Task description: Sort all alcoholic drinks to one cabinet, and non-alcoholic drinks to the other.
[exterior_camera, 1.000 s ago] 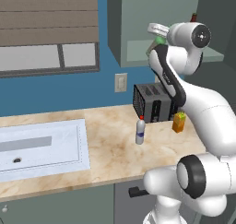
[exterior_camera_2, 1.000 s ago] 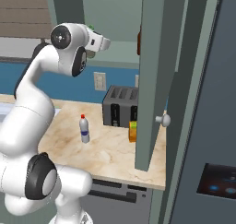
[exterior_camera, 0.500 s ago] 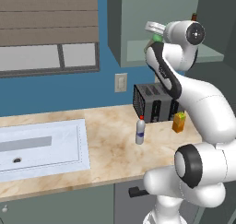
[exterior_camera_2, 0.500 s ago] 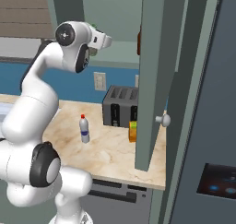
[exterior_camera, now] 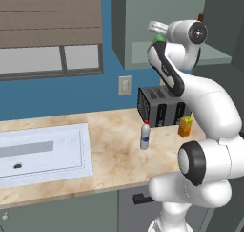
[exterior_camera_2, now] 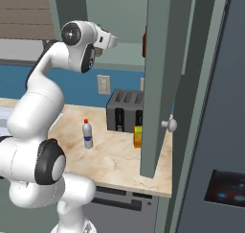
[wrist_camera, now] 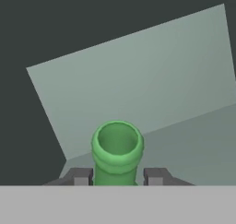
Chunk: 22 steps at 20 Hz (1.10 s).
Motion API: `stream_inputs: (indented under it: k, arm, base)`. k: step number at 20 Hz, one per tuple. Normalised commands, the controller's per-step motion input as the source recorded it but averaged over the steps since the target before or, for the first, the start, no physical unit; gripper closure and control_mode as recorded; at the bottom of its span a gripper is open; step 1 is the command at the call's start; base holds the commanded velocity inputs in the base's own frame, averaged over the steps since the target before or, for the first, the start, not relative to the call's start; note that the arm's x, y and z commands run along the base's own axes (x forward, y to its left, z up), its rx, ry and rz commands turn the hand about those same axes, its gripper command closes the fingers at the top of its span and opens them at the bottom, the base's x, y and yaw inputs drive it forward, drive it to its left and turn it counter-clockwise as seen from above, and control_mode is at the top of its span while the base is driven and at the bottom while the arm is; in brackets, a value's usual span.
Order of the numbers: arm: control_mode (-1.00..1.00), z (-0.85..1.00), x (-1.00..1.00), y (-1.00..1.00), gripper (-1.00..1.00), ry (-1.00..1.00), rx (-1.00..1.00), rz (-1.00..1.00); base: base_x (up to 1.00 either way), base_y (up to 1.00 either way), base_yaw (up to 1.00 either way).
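Left base view, going left to right: sink (exterior_camera: 43,152) set into the counter (exterior_camera: 109,154), then the white bottle (exterior_camera: 145,135) with the red cap standing upright near the middle, then the toaster (exterior_camera: 159,107) at the back, and the little orange carton (exterior_camera: 185,126) just beside it. Both soft drinks are on the counter, not sorted yet.

Up top, the arm is raised to the open wall cabinet (exterior_camera: 143,49), with a bit of green showing at the hand. Hand view makes it clear: the gripper (wrist_camera: 117,177) is clamped on the neck of the green bottle (wrist_camera: 117,147), one finger either side, with the bottle's mouth facing back up toward the wrist camera. So the bottle's long axis runs across the gripper.

Right base view shows the dark brown bottle (exterior_camera_2: 144,42) already on the shelf, peeking past the cabinet door (exterior_camera_2: 160,83). My guess is the green one goes in next to it, standing upright.
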Motion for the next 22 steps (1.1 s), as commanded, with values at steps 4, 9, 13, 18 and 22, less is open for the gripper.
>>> stream_inputs:
  k: [4, 9, 13, 18, 22]
  arm:
    - [-1.00, -0.15, 0.16, 0.00, 1.00, 0.00, 0.00, 0.00]
    - [-1.00, -0.14, 0.07, 0.00, -1.00, 0.00, 0.00, 0.00]
    - [-1.00, -0.06, 0.10, 0.00, -1.00, 0.00, 0.00, 0.00]
    - [-1.00, -0.01, 0.19, 0.01, -1.00, 0.00, 0.00, 0.00]
    - [-1.00, 0.00, 0.20, 0.05, -1.00, 0.00, 0.00, 0.00]
  base:
    - [0.00, 0.00, 0.00]
    - [0.00, 0.00, 0.00]
    - [0.00, 0.00, 0.00]
    - [0.00, 0.00, 0.00]
    - [0.00, 0.00, 0.00]
